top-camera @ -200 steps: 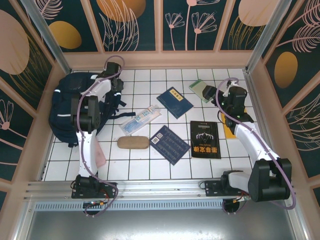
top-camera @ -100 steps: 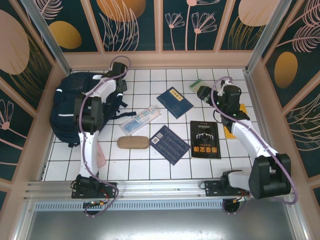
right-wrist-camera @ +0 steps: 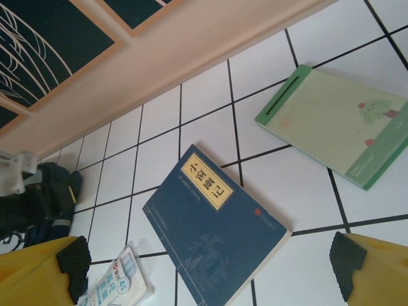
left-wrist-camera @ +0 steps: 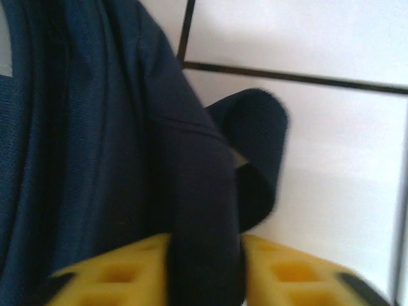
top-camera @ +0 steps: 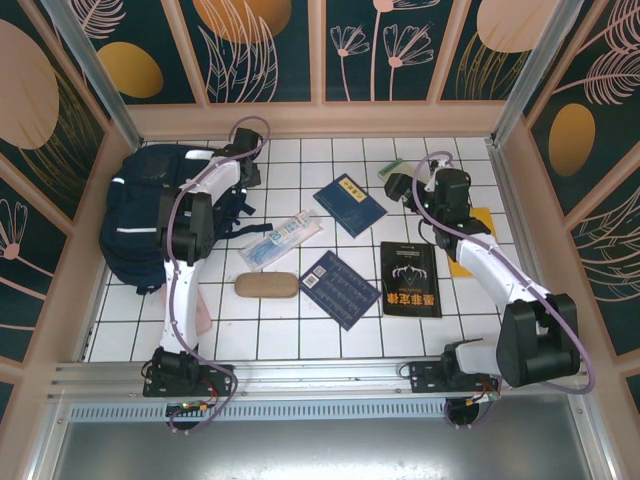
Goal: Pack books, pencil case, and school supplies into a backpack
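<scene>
Grasp state: left gripper (left-wrist-camera: 205, 264) clamped on a backpack (top-camera: 140, 215) strap (left-wrist-camera: 204, 185); right gripper (right-wrist-camera: 210, 264) spread wide, empty.
The backpack lies far left on the tiles (top-camera: 300, 335); five books (top-camera: 349, 204) and three supplies (top-camera: 266, 285) lie flat beyond it.

Top view, right side: the yellow book (top-camera: 481, 222) is mostly buried under the right arm (top-camera: 495, 275), and at lower left the pink case (top-camera: 203, 315) is half tucked behind the left arm (top-camera: 178, 285). The left wrist camera is blurred only up close, with the backpack (left-wrist-camera: 76, 127) running off the left edge and the left gripper's (left-wrist-camera: 204, 252) yellow fingers (left-wrist-camera: 108, 277) clipped at the bottom. In the right wrist view, the clear packet (right-wrist-camera: 115, 287) is cut by the bottom edge and the green book (right-wrist-camera: 338, 121) by the right.
</scene>
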Controlling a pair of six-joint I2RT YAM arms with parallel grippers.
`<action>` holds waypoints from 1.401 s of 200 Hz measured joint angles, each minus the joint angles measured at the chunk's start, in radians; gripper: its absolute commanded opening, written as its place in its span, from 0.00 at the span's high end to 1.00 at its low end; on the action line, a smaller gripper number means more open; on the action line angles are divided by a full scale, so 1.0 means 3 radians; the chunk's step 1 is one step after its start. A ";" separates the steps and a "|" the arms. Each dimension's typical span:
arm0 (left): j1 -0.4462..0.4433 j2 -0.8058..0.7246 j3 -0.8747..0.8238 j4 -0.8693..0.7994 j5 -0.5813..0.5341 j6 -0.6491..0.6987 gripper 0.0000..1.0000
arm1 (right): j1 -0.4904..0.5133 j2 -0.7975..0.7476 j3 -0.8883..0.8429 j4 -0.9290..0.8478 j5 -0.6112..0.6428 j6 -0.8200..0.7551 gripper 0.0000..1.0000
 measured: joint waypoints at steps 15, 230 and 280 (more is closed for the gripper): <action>0.0009 0.0006 0.0045 -0.0046 -0.0033 0.0013 1.00 | 0.0031 0.0025 0.0051 0.0000 0.0000 -0.0001 0.01; -0.1250 -0.0491 0.0112 -0.0112 0.0516 0.0445 0.63 | 0.0117 0.0415 0.0106 0.0058 -0.0037 0.0126 0.01; -0.1186 -0.1068 -0.0584 0.0107 0.0224 0.0181 0.53 | 0.0304 0.0810 0.0340 0.0080 -0.0155 0.0126 0.02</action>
